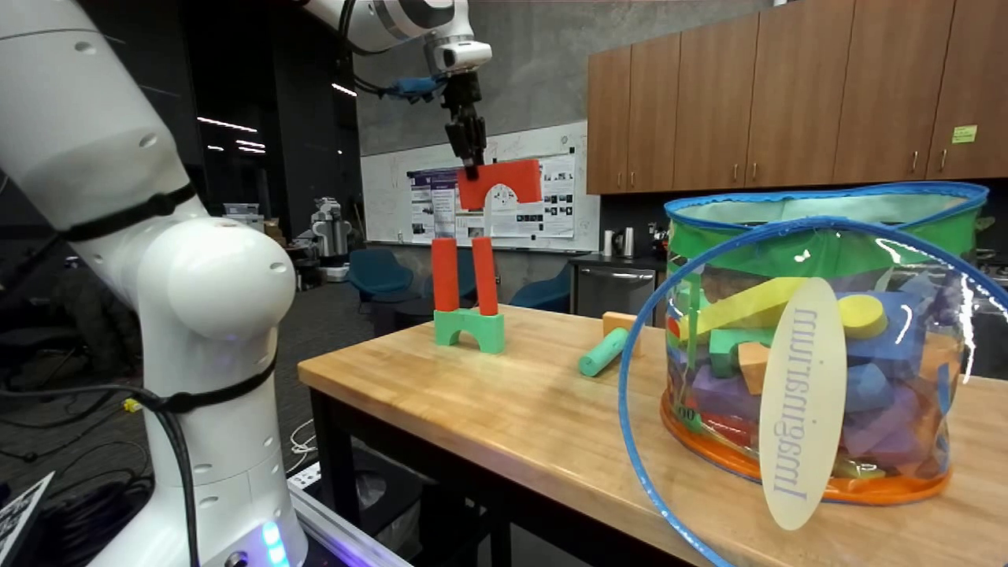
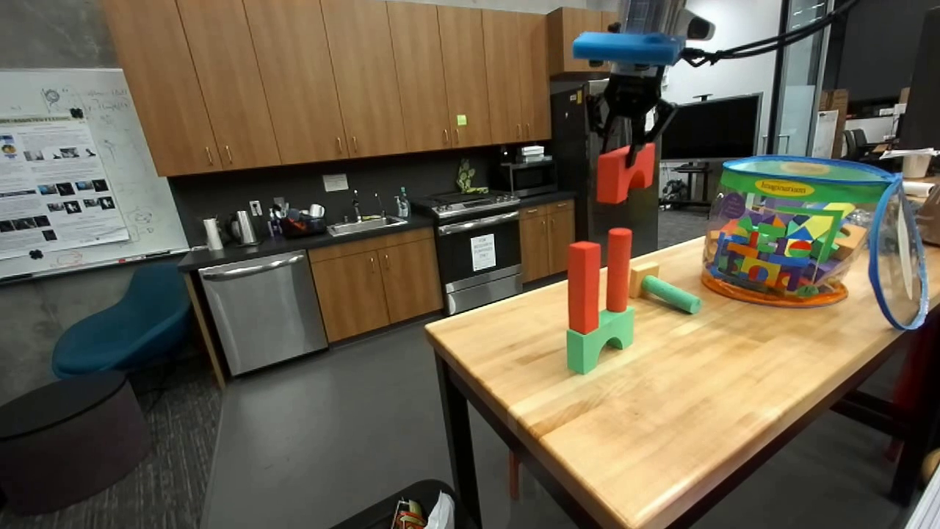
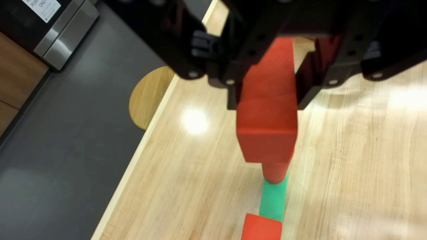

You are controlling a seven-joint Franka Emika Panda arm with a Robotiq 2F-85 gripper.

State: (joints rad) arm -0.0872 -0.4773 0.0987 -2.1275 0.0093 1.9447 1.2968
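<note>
My gripper (image 3: pixel 267 103) is shut on a red arch block (image 3: pixel 267 116), with one finger on each of its long sides. In both exterior views, the red arch (image 1: pixel 516 175) (image 2: pixel 611 176) hangs in the air, its cut-out facing down. Below it stands a green arch block (image 1: pixel 491 334) (image 2: pixel 584 354) on the table, with two upright red pillars on top. One is a square pillar (image 2: pixel 584 286), the other a round pillar (image 2: pixel 619 270). A gap shows between the held arch and the pillar tops. In the wrist view, the round pillar (image 3: pixel 275 174) is partly hidden by the arch.
A green cylinder (image 1: pixel 604 352) (image 2: pixel 670 294) lies on the wooden table (image 2: pixel 705 411) against a tan block (image 2: pixel 643 278). A clear tub (image 1: pixel 787 425) (image 2: pixel 778 292) of colored blocks stands farther along, its round lid (image 2: pixel 897 253) hanging open. A round wooden top (image 3: pixel 150 96) shows beyond the table edge.
</note>
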